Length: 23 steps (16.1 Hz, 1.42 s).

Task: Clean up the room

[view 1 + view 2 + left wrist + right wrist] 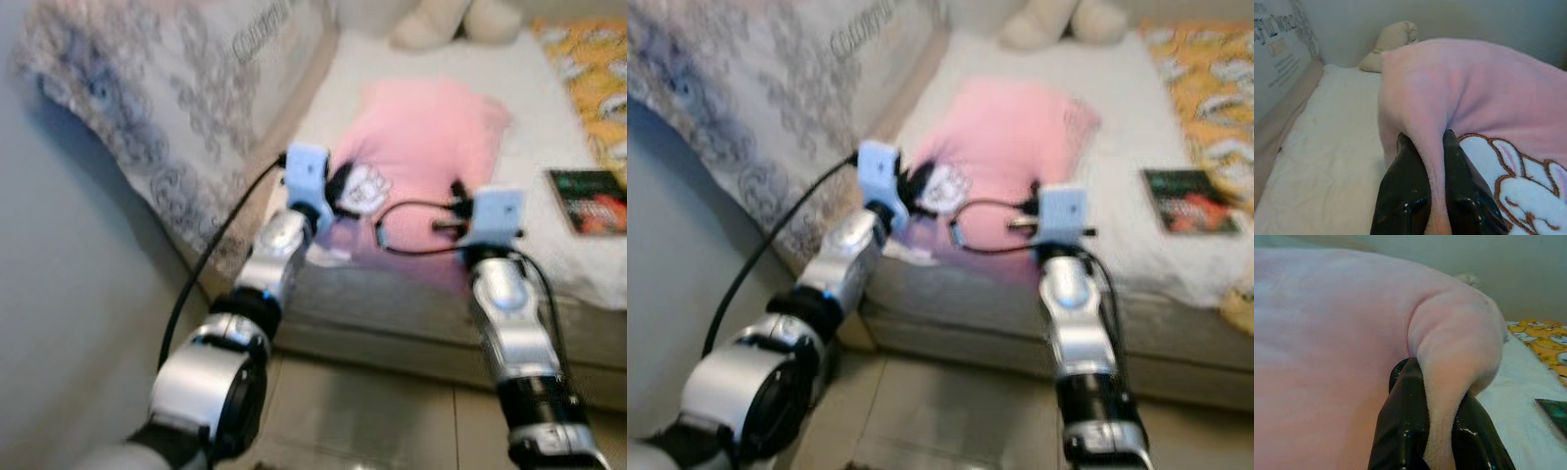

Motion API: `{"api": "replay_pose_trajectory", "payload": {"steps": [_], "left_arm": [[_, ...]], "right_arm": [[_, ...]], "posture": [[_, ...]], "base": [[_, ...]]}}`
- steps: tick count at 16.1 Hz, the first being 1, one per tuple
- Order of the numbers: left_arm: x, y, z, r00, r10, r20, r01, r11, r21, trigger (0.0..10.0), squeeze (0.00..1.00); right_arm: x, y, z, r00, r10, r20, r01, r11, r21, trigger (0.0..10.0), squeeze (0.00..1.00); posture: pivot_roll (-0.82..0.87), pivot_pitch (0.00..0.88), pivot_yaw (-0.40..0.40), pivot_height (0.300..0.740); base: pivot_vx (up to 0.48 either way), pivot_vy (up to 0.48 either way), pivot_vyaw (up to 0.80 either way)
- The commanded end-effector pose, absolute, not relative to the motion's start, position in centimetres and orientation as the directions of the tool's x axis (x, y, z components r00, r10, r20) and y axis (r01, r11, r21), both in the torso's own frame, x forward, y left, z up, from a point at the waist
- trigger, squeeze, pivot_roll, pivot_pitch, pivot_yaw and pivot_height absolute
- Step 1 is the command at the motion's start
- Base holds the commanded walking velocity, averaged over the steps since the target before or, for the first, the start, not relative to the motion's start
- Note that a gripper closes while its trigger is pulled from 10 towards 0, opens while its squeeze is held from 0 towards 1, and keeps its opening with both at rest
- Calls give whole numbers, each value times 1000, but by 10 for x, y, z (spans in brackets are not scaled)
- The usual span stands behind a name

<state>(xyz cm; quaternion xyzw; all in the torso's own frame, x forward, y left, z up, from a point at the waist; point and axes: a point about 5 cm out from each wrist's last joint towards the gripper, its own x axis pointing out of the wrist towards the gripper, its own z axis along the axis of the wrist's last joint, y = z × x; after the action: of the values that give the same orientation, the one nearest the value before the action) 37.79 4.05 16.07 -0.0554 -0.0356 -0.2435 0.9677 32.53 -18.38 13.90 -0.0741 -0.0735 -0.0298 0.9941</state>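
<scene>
On the bed: a pink pillow is held up by both grippers near the front edge of the white sheet (534, 83).
Pillow: soft, fleecy pink cloth with rounded, puffy folds; a white patch with a brown-outlined rabbit (1520, 188) is stitched on its left front corner.
Left gripper (1431, 161): at the pillow's left front corner, its glossy black fingers (1403, 191) pressed together on a raised ridge of fleece.
Right gripper (1437, 401): at the pillow's right front part, its shiny black fingers (1403, 426) pinching a thick bulging fold.
Arms: silver, jointed, each with a pale blue block at the wrist and black cables looping over the pillow.
Bed front: grey and flat, above a pale tiled floor (372, 411).
Head views: blurred; they take in both arms, a dark book (588, 201) lying flat on the sheet to the right, well apart from the pillow, an orange patterned cloth (593, 73) beyond it, a pale stuffed shape (456, 20) at the far end, and a grey cover with swirled print (167, 98) draped on the left.
Left wrist view: shows the rabbit stitching close up, the wrinkled sheet beside the pillow and the beige stuffed shape past it.
Right wrist view: shows the fleece nap in the pinch, a strip of orange cloth and a corner of the book.
</scene>
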Motion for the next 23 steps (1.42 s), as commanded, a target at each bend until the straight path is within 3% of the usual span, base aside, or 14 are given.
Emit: {"api": "replay_pose_trajectory", "payload": {"steps": [1, 13, 23], "left_arm": [[385, 65, 165, 917, -381, 121, 393, 913, -108, 10000, 0], [390, 69, 171, 936, -331, 118, 346, 927, -145, 10000, 0], [392, 66, 163, 964, -264, 36, 266, 945, -187, 10000, 0]], "right_arm": [[328, -177, 142, 986, -32, 165, 54, 990, -127, 10000, 0], [332, -175, 137, 991, -9, 132, 28, 990, -141, 10000, 0], [356, -179, 132, 999, 45, 13, -42, 981, -190, 10000, 0]], "posture": [[-240, 0, 97, 740], [-242, 0, 91, 740], [-232, 0, 96, 740]], "base": [[480, 0, 0], [480, 0, 0], [480, 0, 0]]}}
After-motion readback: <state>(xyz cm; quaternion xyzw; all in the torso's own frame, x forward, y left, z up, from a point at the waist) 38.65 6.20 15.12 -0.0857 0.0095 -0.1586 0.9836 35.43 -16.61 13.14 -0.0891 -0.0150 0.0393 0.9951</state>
